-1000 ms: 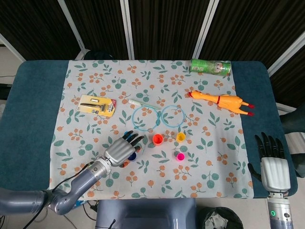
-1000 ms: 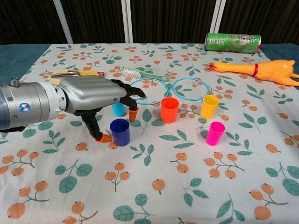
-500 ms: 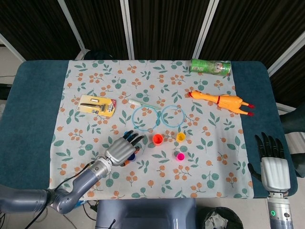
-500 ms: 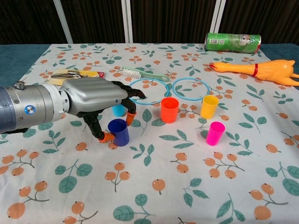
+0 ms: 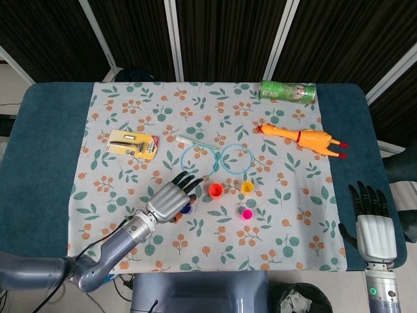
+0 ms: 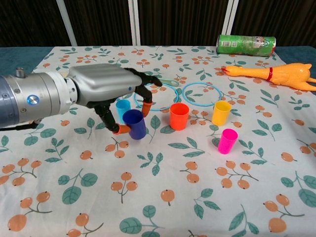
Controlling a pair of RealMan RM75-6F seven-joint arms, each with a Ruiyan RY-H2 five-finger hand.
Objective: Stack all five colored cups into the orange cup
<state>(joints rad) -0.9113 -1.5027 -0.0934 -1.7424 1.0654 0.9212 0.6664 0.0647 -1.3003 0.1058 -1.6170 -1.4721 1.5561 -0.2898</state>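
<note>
Orange cup [image 6: 179,116] stands upright near the middle of the floral cloth [image 6: 163,197] on the worktop, mouth up and with nothing nested in it; the yellow cup [image 6: 220,112] is just to its right, the pink cup [image 6: 227,140] nearer the camera beyond that, and the light blue cup [image 6: 122,109] sits behind the left hand [image 6: 111,91]. That hand pinches the dark blue cup [image 6: 135,124] between thumb and a fingertip, the cup upright and seemingly just off the cloth, close to the orange cup's left side. The right hand [image 5: 373,228] rests apart at the worktop's far right edge, holding nothing, fingers straight and slightly spread. I can spot four cups besides the orange one, five in all. The step in hand looks like carrying the blue cup over to nest it. Doing that well probably means lifting it clear above the orange rim before moving sideways, keeping it level, centring it over the mouth, then lowering until it seats before letting go. The grip is a light pinch on the middle to upper wall, so a slow, steady move should keep the cup from tipping or twisting, and the outer fingers should pass clear of the orange cup so it is not knocked over.
</note>
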